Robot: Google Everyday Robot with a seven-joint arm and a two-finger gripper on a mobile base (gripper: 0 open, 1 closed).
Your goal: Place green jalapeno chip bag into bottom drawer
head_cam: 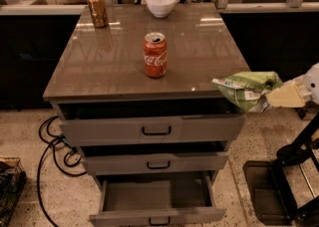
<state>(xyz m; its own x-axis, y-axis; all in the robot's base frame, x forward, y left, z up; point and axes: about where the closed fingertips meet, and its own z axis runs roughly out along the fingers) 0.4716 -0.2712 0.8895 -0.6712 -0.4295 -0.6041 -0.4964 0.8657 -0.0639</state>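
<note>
My tool (273,96), at the right just beside the table's (199,42) near corner, has pale, matt, plastic-looking fingers (286,95) pinched on the chip bag (246,87), a crinkly green foil with a slight sheen. The table top is smooth, glossy brown and mirrors the lights. The red can (155,55) looks like shiny metal, and the far bowl (160,4) is glossy white. The bottom drawer (154,197) is matt grey metal.

Speckled terrazzo flr (40,191), blk cables (50,146) left; glossy brown cabinet top (114,56) (light glare).
</note>
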